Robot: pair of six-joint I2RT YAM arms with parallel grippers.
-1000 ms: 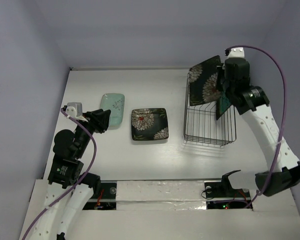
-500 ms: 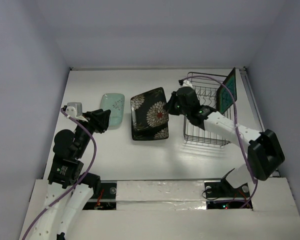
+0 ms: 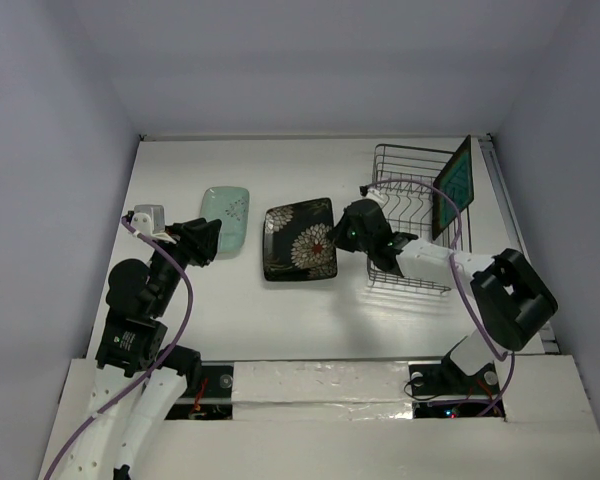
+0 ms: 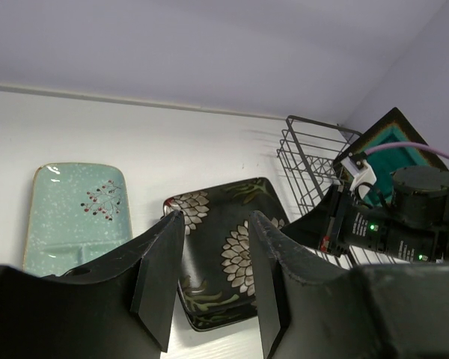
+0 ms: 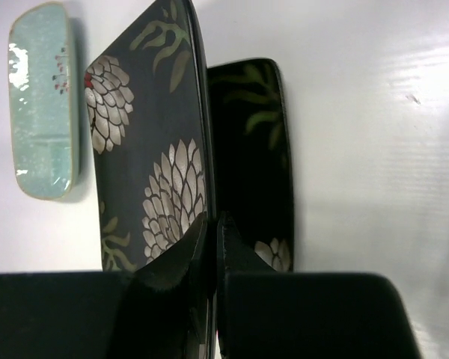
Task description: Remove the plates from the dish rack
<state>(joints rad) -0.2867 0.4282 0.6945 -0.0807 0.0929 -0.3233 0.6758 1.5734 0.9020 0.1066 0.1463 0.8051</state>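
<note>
Presently right pincer (image 5: pixel 212 221) clamped on edge of black floral plate (image 5: pixel 150 134), tilted over second floral plate (image 5: pixel 254 149) flat on bench (image 3: pixel 280 320). Beyond it, mint plate (image 3: pixel 225 218). Upright in rack (image 3: pixel 410 180): teal plate (image 3: pixel 456 188). Its arm (image 3: pixel 430 258) reaches low leftward past rack; left pincer (image 4: pixel 215 224) spread, empty, near mint plate.

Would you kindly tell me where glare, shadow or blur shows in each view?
Top external view: soft, even light; the dish rack throws only a faint shadow on the table. Left wrist view: the left pincer is a dark foreground shape with little detail. Right wrist view: glare on the mint-green plate, sheen on the table; the right pincer gripping the black floral plate is underexposed.
</note>
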